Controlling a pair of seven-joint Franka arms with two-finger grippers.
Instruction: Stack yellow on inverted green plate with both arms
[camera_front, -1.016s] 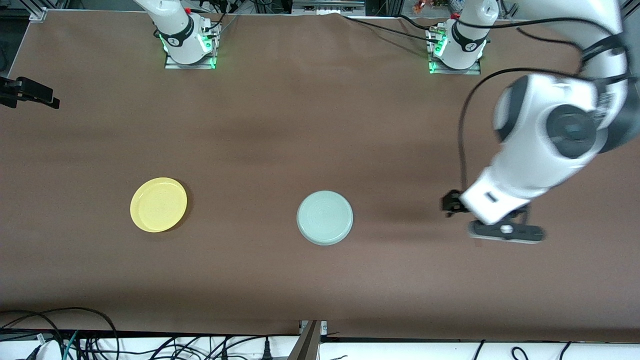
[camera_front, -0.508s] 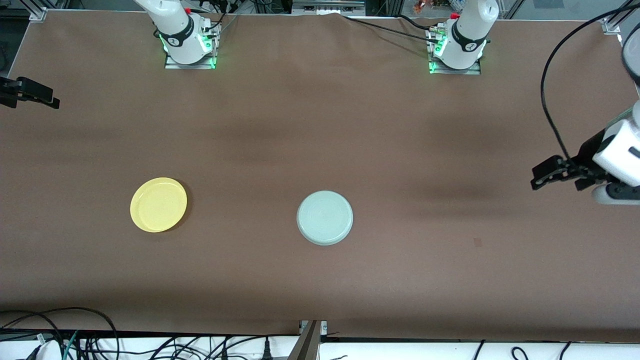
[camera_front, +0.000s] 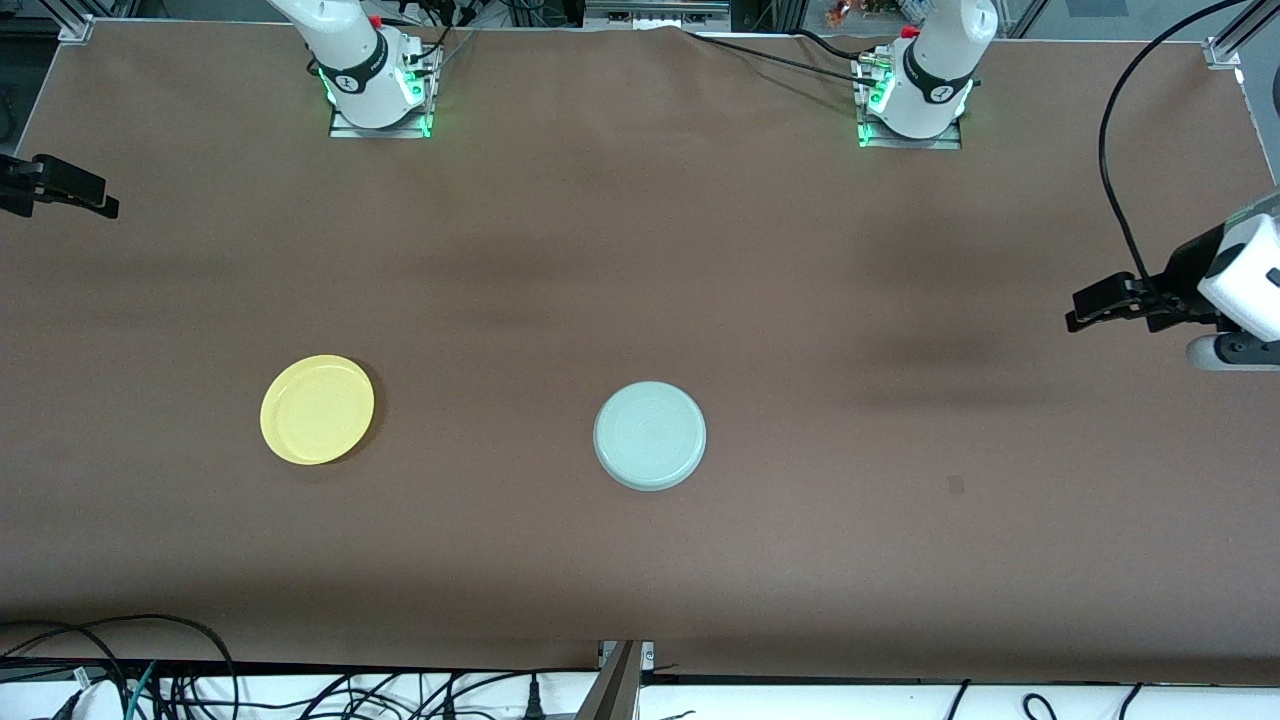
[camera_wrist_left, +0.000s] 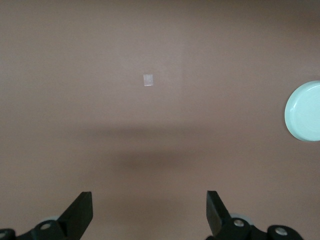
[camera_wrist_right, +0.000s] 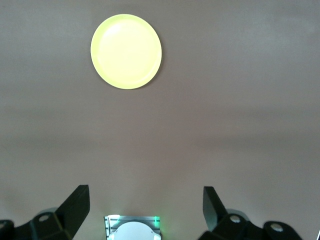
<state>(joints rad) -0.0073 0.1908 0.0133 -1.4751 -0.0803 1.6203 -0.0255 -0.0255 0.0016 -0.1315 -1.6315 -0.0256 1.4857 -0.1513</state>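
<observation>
The yellow plate (camera_front: 317, 409) lay rim up on the table (camera_front: 640, 250) toward the right arm's end, and the green plate (camera_front: 650, 435) lay upside down near the middle of the table, well apart from it and slightly nearer the front camera, its ringed underside facing up. The move to come turned on that gap: the yellow plate had to be lifted and carried along the table toward the left arm's end to land on the green one, and, being round, it offered no long axis, so any point of its rim would serve for a grasp. The right gripper (camera_wrist_right: 145, 210) hung high above bare table near its own base, fingers spread wide and holding nothing; in its wrist view the yellow plate sat well clear ahead of the fingertips, so a long reach and a descent to the rim seemed needed. Judged by its base, the right arm was the nearer to the yellow plate. The left gripper (camera_wrist_left: 149, 212) hovered over the left arm's end of the table, also spread open and empty, with a small pale tape mark (camera_wrist_left: 148, 80) below it and the green plate only at the edge of its wrist view. The left arm appeared to be waiting there.
</observation>
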